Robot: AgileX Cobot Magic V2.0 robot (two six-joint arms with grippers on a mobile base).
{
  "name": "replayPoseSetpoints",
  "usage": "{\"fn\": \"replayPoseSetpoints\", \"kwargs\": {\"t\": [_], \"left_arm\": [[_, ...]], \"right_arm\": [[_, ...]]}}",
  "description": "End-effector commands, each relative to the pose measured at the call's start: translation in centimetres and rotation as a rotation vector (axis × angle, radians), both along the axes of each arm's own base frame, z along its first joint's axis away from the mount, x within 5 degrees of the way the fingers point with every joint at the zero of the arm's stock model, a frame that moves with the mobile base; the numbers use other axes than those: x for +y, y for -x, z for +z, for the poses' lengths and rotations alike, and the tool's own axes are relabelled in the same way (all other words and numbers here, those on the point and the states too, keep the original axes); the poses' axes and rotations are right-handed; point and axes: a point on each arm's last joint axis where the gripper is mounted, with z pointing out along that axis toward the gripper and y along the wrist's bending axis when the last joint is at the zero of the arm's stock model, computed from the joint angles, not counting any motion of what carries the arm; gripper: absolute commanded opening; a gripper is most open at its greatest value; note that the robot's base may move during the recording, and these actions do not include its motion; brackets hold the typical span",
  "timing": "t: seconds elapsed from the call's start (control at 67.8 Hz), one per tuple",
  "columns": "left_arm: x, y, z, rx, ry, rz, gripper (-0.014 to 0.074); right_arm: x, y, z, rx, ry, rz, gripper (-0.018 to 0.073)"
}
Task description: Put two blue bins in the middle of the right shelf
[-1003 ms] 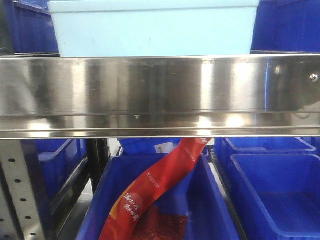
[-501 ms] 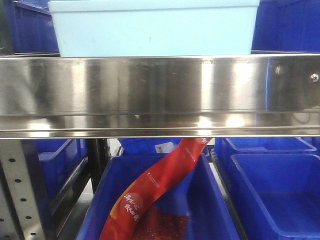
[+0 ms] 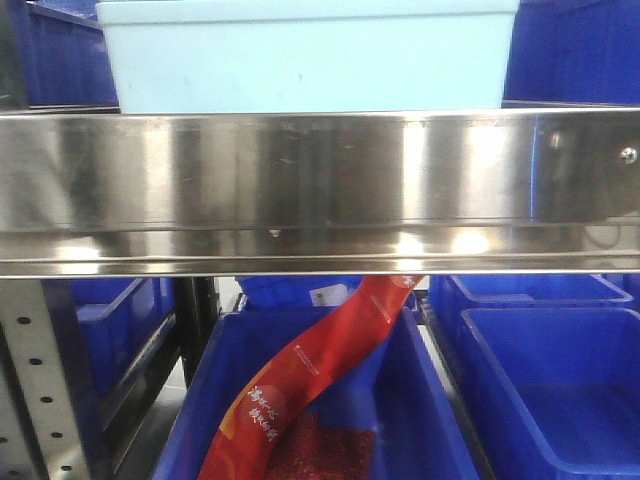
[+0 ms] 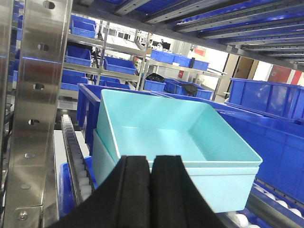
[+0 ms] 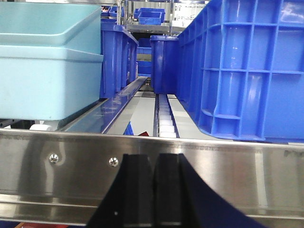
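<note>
Two pale blue bins sit nested on the shelf. In the left wrist view the upper bin (image 4: 156, 128) rests tilted inside the lower one (image 4: 102, 156). The front view shows the pale blue bins (image 3: 300, 60) above the steel shelf beam (image 3: 320, 190). In the right wrist view they (image 5: 47, 66) fill the left side. My left gripper (image 4: 151, 164) is shut and empty, just short of the bins' near rim. My right gripper (image 5: 155, 161) is shut and empty too, facing the steel beam (image 5: 237, 166) below shelf level.
A large dark blue crate (image 5: 247, 66) stands on the shelf to the right of a roller track (image 5: 164, 114). A perforated steel post (image 4: 40, 109) rises at the left. Below the beam, a red bag (image 3: 320, 370) lies in a dark blue bin (image 3: 420, 400).
</note>
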Motion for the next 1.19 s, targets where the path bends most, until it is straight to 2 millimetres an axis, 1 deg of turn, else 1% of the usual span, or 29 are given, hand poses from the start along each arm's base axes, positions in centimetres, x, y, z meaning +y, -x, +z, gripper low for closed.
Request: {"fn": "replayPoseSetpoints", "kwargs": {"t": [0.0, 0.413, 0.531, 0.59, 0.649, 0.722, 0.826, 0.855, 0.988, 1.18], "left_arm": [[0.1, 0.2, 0.2, -0.019, 0.004, 0.002, -0.0111], [0.1, 0.2, 0.0, -0.022, 0.002, 0.002, -0.0111], [0.5, 0.6, -0.2, -0.036, -0.068, 0.039, -0.0111], [0.5, 0.6, -0.9, -0.043, -0.107, 0.06, -0.0111], [0.6, 0.4, -2.2, -0.032, -0.147, 0.088, -0.0111], [0.7, 0.1, -4.4, -0.052, -0.181, 0.136, -0.0111], [1.0, -0.2, -7.4, -0.123, -0.156, 0.2, -0.0111], [1.1, -0.2, -8.6, -0.137, -0.145, 0.226, -0.0111], [1.5, 0.1, -12.2, -0.094, -0.157, 0.282, -0.0111], [1.7, 0.5, -15.1, -0.05, -0.171, 0.302, -0.0111]], "right_arm": [[0.0, 0.0, 0.2, -0.018, 0.005, -0.005, -0.0163], [0.0, 0.0, 0.2, -0.018, 0.005, -0.005, -0.0163], [0.0, 0.0, 0.2, -0.018, 0.005, -0.005, -0.0163], [0.0, 0.0, 0.2, -0.018, 0.005, -0.005, -0.0163], [0.0, 0.0, 0.2, -0.018, 0.005, -0.005, -0.0163], [0.0, 0.0, 0.2, -0.018, 0.005, -0.005, -0.0163], [0.0, 0.0, 0.2, -0.018, 0.005, -0.005, -0.0163], [0.0, 0.0, 0.2, -0.018, 0.005, -0.005, -0.0163], [0.0, 0.0, 0.2, -0.018, 0.005, -0.005, -0.0163], [0.0, 0.0, 0.2, -0.018, 0.005, -0.005, -0.0163]]}}
